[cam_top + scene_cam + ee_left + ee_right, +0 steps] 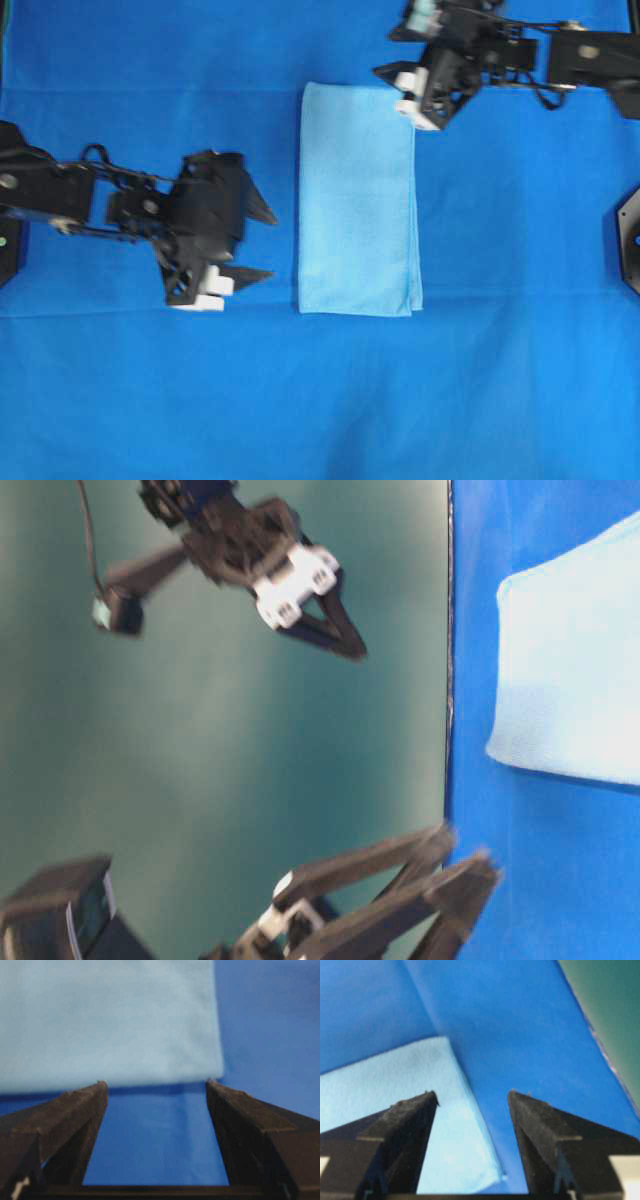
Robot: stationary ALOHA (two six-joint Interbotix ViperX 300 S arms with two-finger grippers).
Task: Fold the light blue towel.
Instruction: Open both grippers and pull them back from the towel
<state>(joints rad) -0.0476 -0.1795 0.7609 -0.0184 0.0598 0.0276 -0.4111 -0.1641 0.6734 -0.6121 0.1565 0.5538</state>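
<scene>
The left gripper [262, 243] has its jaws spread wide with nothing between them; in its wrist view the two dark fingers [75, 1115] frame bare table covering, and the near edge of the light blue towel [107, 1020] lies just past their tips, not touching. The right gripper [392, 82] also stands with jaws wide apart and empty; from its wrist view one finger [407, 1130] hangs over a corner of the towel while the other is over the royal-blue table cloth [530, 1025].

Seen from overhead, the towel [357, 200] lies folded into a tall, narrow rectangle at the middle of the table, its layered edges showing along the right side and lower right corner. The left gripper sits beside the towel's left edge, a little apart from it, and the right gripper is at the towel's upper right corner. The royal-blue cloth [500, 380] covers the whole table beneath
</scene>
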